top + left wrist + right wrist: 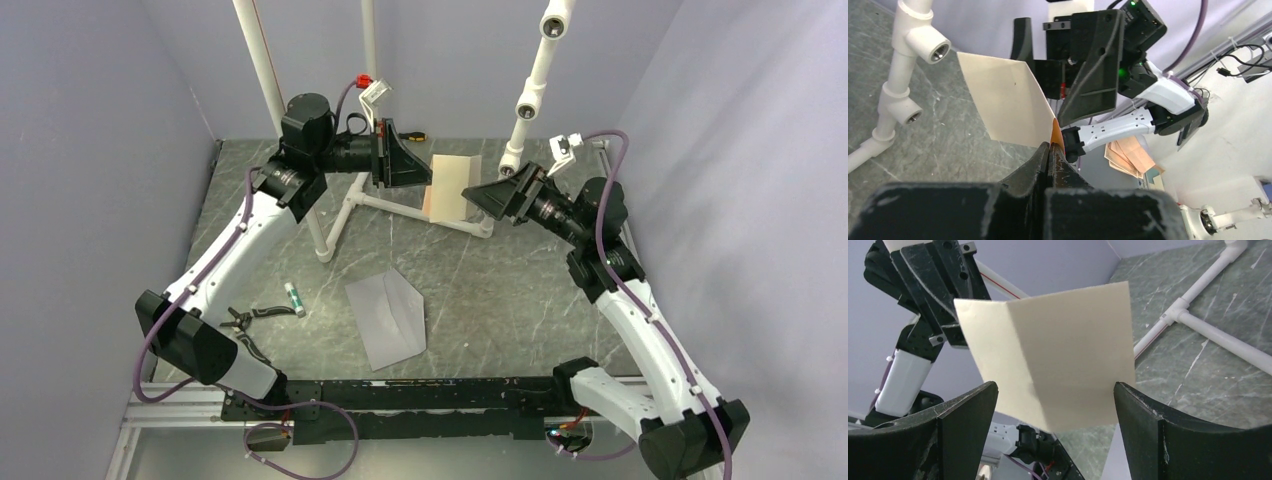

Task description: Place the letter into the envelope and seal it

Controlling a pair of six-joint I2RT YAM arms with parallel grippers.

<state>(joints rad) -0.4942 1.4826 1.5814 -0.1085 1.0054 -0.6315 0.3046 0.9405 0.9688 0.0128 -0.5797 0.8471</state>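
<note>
Table [500,290]: grey-green marbled top that fills the middle of the overhead view, above the arm bases.
Envelope [388,320]: pale grey. It lies flat on the table at lower centre with its pointed flap spread open, well apart from both grippers.
Glue stick [293,298]: a small white tube lying left of the envelope.
Pliers [248,318]: dark-handled, lying just left of the glue stick near my left arm.
Left gripper [1050,150]: fingers pressed together on the left edge of the letter, as my left wrist view shows.
Letter [450,185]: tan sheet with one vertical crease. It is held upright in the air above the table at upper centre of the overhead view, between the two grippers.
Right gripper [1054,390]: its fingers [968,410] are spread wide, one at each side of the sheet. I cannot tell whether either pad touches it.
Pipe frame [395,207]: white tubing on the table below and behind the letter, with posts rising to the top edge.
</note>
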